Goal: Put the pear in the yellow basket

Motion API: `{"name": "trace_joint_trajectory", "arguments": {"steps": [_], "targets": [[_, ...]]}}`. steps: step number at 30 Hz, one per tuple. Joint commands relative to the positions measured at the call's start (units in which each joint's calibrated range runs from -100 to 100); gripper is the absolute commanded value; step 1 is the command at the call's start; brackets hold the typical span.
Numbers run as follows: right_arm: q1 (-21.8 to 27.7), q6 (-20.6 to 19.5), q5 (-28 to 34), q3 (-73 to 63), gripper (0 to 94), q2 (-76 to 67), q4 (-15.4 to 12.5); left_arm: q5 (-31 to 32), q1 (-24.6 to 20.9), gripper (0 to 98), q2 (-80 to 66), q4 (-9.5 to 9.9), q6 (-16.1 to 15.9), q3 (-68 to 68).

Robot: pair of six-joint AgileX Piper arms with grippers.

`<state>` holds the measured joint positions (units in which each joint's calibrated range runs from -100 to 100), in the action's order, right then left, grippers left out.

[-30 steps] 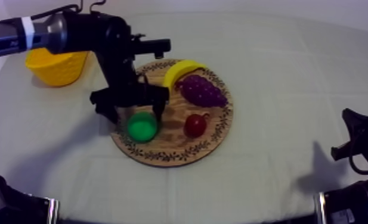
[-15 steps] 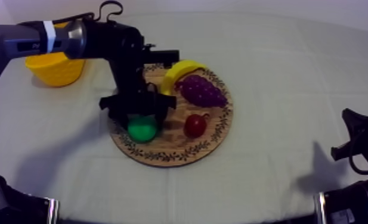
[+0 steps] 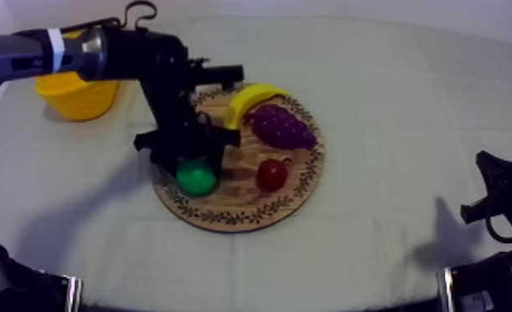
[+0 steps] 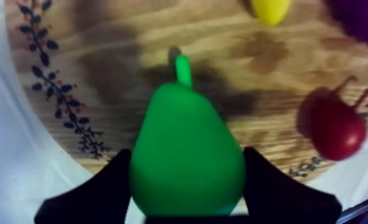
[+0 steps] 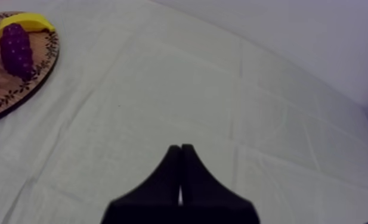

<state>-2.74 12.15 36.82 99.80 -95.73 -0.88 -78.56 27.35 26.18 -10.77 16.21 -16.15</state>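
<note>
We find no word, number, brand or sign that we can read. Up the left arm (image 3: pixel 14 56) from the pincer (image 4: pixel 186 154), just behind a pale band (image 3: pixel 54 43), sits a small marking (image 3: pixel 20 63) that may be lettering, but it is too small to make out. The dark leafy sprigs on the rim of the wooden board (image 4: pixel 49 83), just beside the pincer, are ornament and not letters.

Vs 1.0 s ago: brings left gripper (image 4: pixel 186 156) down from just above the wooden board (image 4: pixel 102 53), at its left edge, onto the pear (image 4: pixel 186 137); sets fingers (image 4: pixel 96 193) against both sides of its wide end.
</note>
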Motion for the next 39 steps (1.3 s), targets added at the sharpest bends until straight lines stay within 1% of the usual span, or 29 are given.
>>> {"name": "trace_joint_trajectory", "arguments": {"steps": [1,8,17,25,31,35,39], "targets": [[-0.02,-0.01,-0.04,-0.02,0.2,-0.03,-0.02,-0.58,-0.15,48.4,-2.1,0.06,-0.08,0.12],[-0.02,-0.01,-0.04,-0.02,0.2,-0.03,-0.02,-4.6,-1.1,49.1,-9.5,0.47,-0.45,2.71],[-0.02,-0.02,-0.04,-0.02,0.2,-0.03,-0.02,-11.82,-0.82,48.1,-18.31,1.93,0.0,10.41],[-0.02,-0.02,-0.04,-0.02,0.2,-0.03,-0.02,-19.79,-1.56,47.8,-23.1,4.09,1.05,17.35],[-0.02,-0.02,-0.04,-0.02,0.2,-0.03,-0.02,-21.11,-3.27,47.4,-25.18,4.16,0.02,19.83],[-0.02,-0.02,-0.04,-0.02,0.2,-0.03,-0.02,-21.24,-5.42,47.5,-25.3,4.31,-0.93,19.4],[-0.02,-0.02,-0.04,-0.02,0.2,-0.03,-0.02,-21.21,-8.31,47.6,-24.52,4.91,-2.3,20.13]]}}
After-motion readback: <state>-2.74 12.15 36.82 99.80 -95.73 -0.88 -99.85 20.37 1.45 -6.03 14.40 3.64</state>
